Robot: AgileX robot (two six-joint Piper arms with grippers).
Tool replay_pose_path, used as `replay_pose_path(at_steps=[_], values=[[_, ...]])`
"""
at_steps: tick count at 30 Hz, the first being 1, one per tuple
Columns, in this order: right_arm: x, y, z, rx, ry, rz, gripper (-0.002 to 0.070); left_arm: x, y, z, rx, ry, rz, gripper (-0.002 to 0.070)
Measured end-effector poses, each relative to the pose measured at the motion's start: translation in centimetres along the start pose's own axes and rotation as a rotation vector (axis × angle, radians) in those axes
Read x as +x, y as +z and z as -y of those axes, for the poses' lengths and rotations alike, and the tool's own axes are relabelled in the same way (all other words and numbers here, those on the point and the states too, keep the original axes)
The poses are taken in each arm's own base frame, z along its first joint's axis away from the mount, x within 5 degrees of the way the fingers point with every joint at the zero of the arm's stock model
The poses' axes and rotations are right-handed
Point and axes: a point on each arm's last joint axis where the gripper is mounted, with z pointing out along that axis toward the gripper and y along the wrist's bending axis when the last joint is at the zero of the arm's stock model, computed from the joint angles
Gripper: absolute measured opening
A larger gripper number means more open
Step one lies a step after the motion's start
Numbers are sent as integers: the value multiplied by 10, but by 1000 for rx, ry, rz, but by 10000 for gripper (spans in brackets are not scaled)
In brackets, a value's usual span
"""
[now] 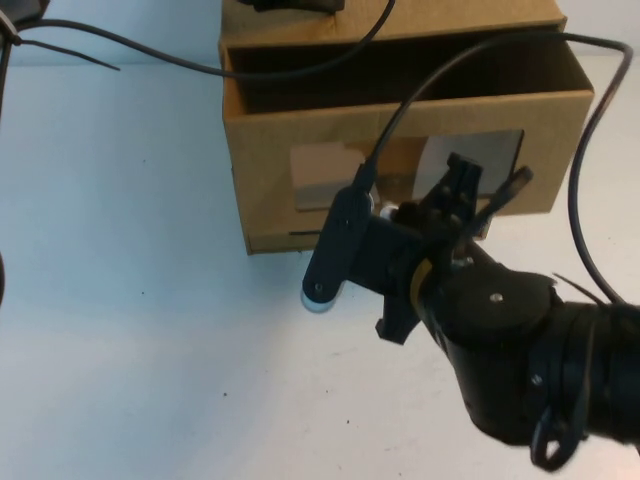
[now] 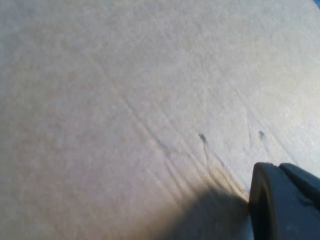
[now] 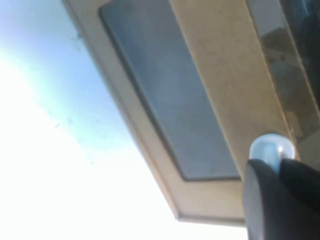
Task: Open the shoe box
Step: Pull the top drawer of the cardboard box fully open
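The brown cardboard shoe box (image 1: pixel 400 170) stands at the far middle of the table. Its top shows a dark open gap (image 1: pixel 400 70), with the box's outer sleeve behind it. My right gripper (image 1: pixel 462 178) is close against the box's front wall, near a pale label (image 1: pixel 470 160). In the right wrist view this gripper (image 3: pixel 272 170) is shut, with the white knob on the box's front wall at its fingertips. The left wrist view is filled with bare cardboard (image 2: pixel 125 100) very close up. Both dark fingers of my left gripper (image 2: pixel 282 200) show at the edge.
Black cables (image 1: pixel 420 90) run across the box top and down to my right arm (image 1: pixel 500 340), which fills the near right. The pale table (image 1: pixel 120 250) stretches to the left of the box.
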Motion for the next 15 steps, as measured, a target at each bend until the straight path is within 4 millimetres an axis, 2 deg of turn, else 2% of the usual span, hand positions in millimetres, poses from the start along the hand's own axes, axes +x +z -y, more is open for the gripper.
replay_pose_path(at_steps=[5,11,15], values=[[-1,-17,-4,-8,24,-30,13,0,0,0,1,0,0,-5],[0,-25,-10,-38,-4,-71,13,0,0,0,3,-4,1,-5],[3,-33,-22,-55,-41,-85,13,0,0,0,3,-4,1,-5]])
